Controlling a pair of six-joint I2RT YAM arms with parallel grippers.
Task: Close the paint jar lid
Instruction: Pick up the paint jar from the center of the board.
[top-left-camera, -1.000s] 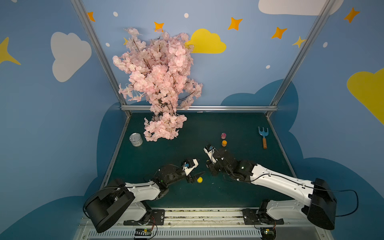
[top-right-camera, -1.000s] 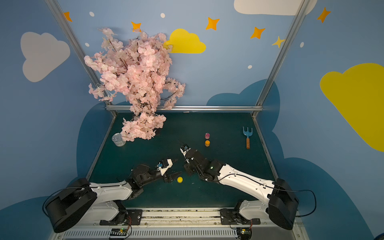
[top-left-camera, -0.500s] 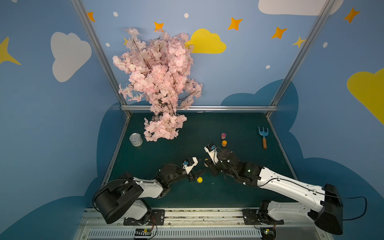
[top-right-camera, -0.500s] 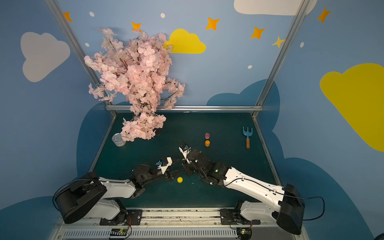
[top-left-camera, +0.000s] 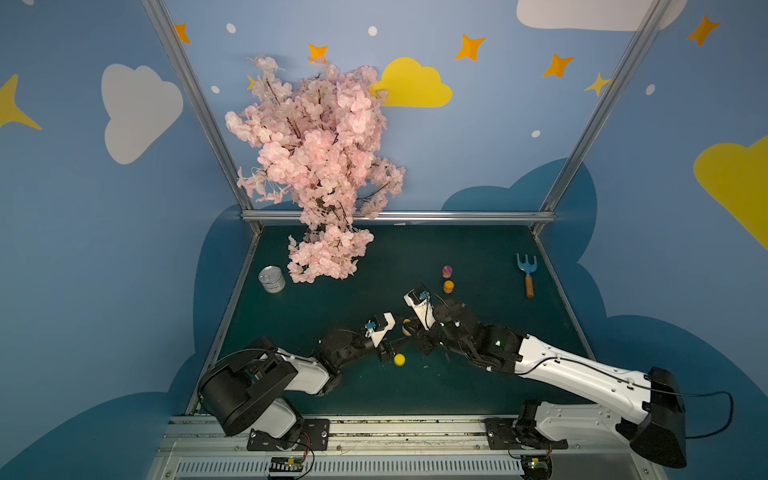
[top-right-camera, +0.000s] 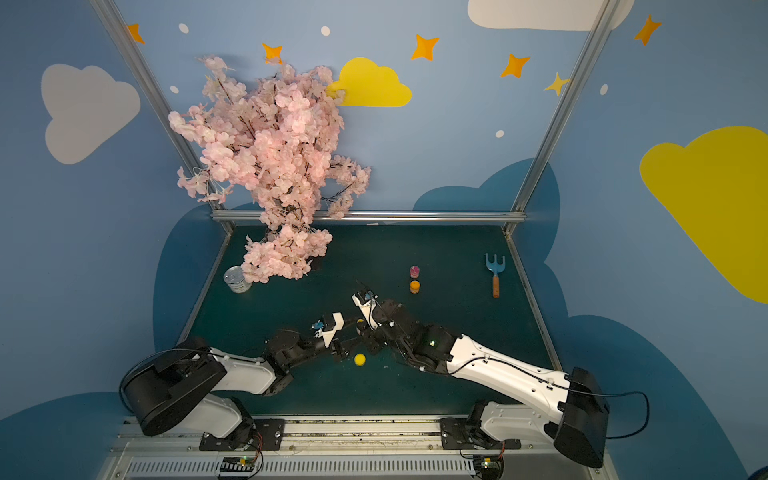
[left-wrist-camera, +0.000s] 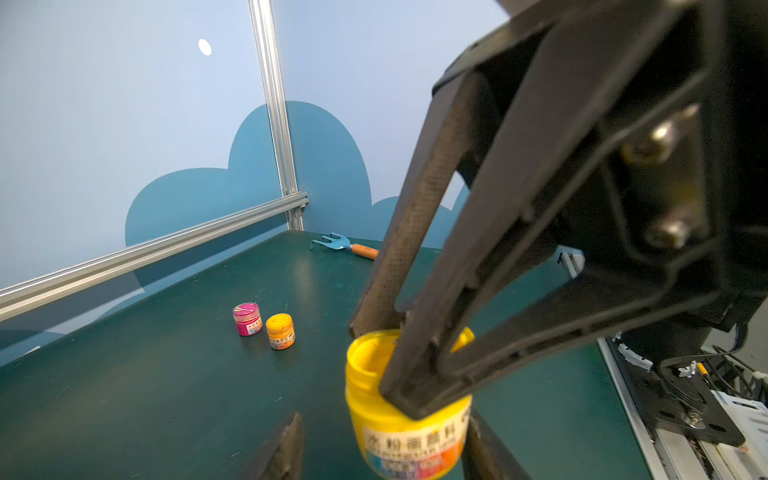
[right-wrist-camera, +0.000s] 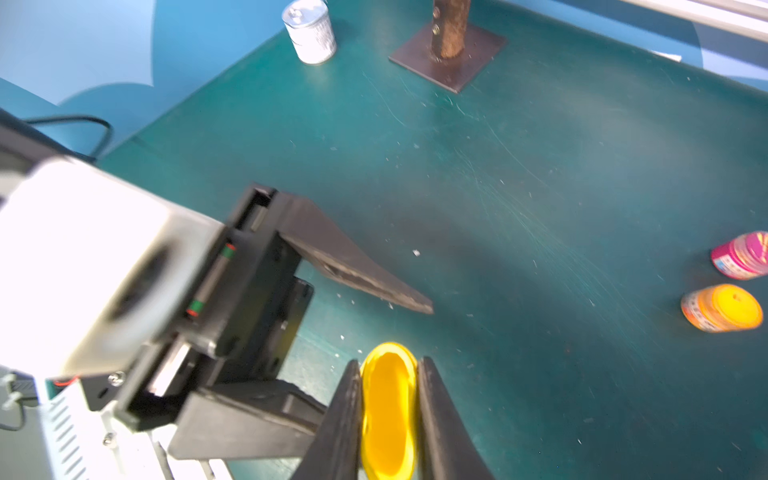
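The yellow paint jar (left-wrist-camera: 409, 432) stands open-mouthed, its printed label facing the left wrist camera. My right gripper (right-wrist-camera: 389, 365) is shut on the jar (right-wrist-camera: 388, 411) at its rim, pinching the mouth into an oval. My left gripper (left-wrist-camera: 382, 436) is open, one finger on each side of the jar body, with a gap on one side. In both top views the two grippers meet at mid-table: right gripper (top-left-camera: 409, 332), left gripper (top-left-camera: 395, 343). The yellow lid (top-left-camera: 399, 359) (top-right-camera: 360, 359) lies flat on the table beside the left gripper.
A pink jar (top-left-camera: 447, 272) and an orange jar (top-left-camera: 448, 286) stand capped behind the grippers. A blue hand rake (top-left-camera: 527, 278) lies at the right edge. A tin can (top-left-camera: 272, 279) and a pink blossom tree (top-left-camera: 320, 166) on a metal base (right-wrist-camera: 449, 54) stand at back left.
The left gripper's jaws have narrowed around the yellow jar. The right arm has shifted slightly while keeping its hold on the jar. The lid has stayed put.
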